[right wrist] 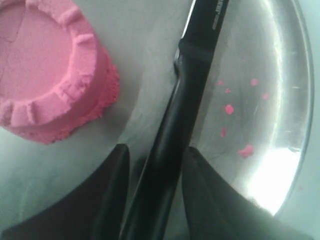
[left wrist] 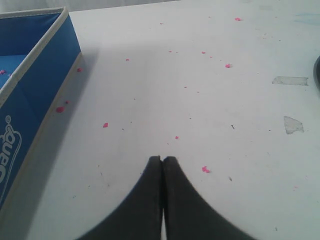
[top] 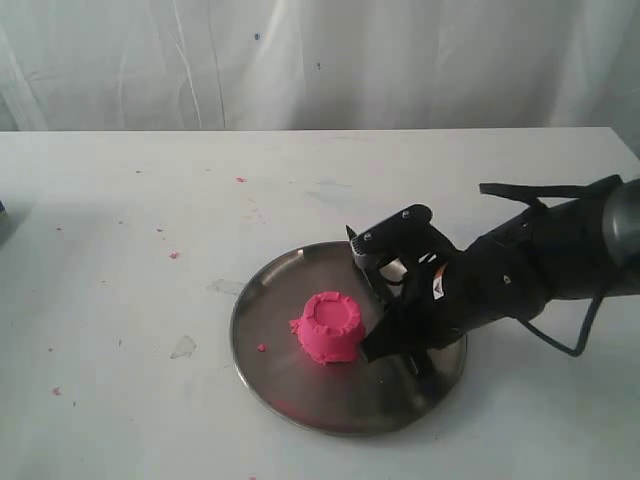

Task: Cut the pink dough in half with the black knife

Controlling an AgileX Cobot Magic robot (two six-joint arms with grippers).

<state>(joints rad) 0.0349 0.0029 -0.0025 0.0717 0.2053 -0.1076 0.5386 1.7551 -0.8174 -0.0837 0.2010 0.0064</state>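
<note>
While the left gripper [left wrist: 162, 160] is closed empty, the right gripper [right wrist: 155, 160] straddles the black knife [right wrist: 192, 85] beside the whole pink dough [top: 331, 326].

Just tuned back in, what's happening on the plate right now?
The right gripper is low over the steel plate, its fingers straddling the black knife handle; whether it is clamped yet is unclear. The pink dough sits beside it, whole and uncut. The left gripper is shut and empty over bare table, near a blue box.
</note>
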